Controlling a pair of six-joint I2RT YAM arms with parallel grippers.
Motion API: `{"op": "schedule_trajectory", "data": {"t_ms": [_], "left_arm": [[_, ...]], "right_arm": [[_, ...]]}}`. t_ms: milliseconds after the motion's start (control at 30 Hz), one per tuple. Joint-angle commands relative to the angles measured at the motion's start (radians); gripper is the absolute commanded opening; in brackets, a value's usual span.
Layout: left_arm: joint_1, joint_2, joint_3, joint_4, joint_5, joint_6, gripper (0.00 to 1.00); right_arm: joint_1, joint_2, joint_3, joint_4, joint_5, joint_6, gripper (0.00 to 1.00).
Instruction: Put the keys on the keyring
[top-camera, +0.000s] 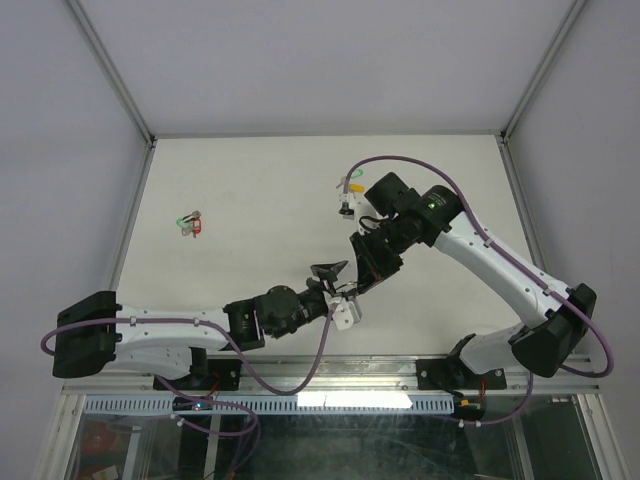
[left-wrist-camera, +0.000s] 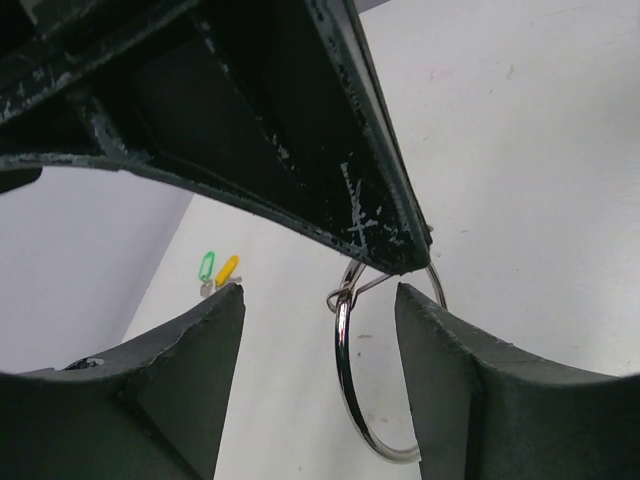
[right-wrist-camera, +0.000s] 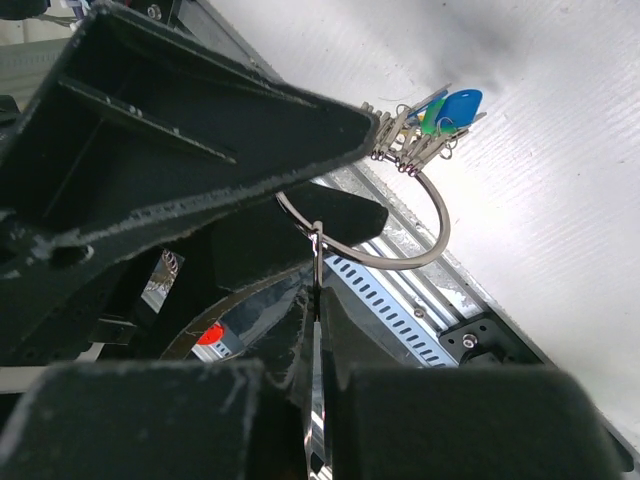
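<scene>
Slotted rail (top-camera: 330, 402), white table (top-camera: 250, 190), grey walls (top-camera: 60, 120)

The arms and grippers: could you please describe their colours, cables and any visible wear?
Both the left arm and right arm have white link shells with black joints and bases, each trailed by a looping purple cable. The left gripper and right gripper have black wedge-shaped fingers; the right's show pale scuffs.

The keyring (left-wrist-camera: 341, 360) is gleaming: polished silver metal wire, smooth as a mirror. The jaws are showing matt black plastic, scuffed and flecked with pale scratches. The keys (left-wrist-camera: 228, 268) are wearing glossy plastic tags, yellow and green, and the blue tags (right-wrist-camera: 462, 104) are shining likewise. The desk (left-wrist-camera: 520, 150) is looking matt white and faintly grainy.
</scene>
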Motion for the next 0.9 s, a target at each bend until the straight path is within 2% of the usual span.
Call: {"op": "schedule_trajectory", "data": {"t_ms": [0,167,367,433,533,567,800,867], "left_arm": [[-0.024,0.014,0.057,0.056,0.021,0.044,0.59],[-0.052,0.024,0.07,0.033,0.023,0.071,0.52],[-0.064,0.04,0.087,-0.013,0.023,0.091,0.35],[-0.066,0.043,0.092,-0.021,0.017,0.094,0.26],[-0.067,0.046,0.097,-0.026,-0.007,0.1,0.04],[-0.066,0.046,0.098,-0.025,-0.015,0.101,0.0],[-0.066,0.019,0.092,-0.018,-0.064,0.091,0.0],[-0.066,0.004,0.088,-0.006,-0.08,0.059,0.0]], "right_arm": [[-0.002,-0.016,0.054,-0.008,-0.05,-0.011,0.0],[-0.002,-0.013,0.049,-0.004,-0.059,-0.012,0.0],[-0.002,-0.012,0.048,-0.001,-0.065,-0.015,0.0],[-0.002,-0.015,0.046,0.002,-0.067,-0.016,0.0],[-0.002,-0.023,0.046,0.008,-0.065,-0.012,0.0],[-0.002,-0.026,0.046,0.011,-0.064,-0.011,0.0],[-0.001,-0.068,0.044,0.057,-0.044,0.009,0.0],[-0.001,-0.096,0.038,0.096,-0.025,0.024,0.09]]}}
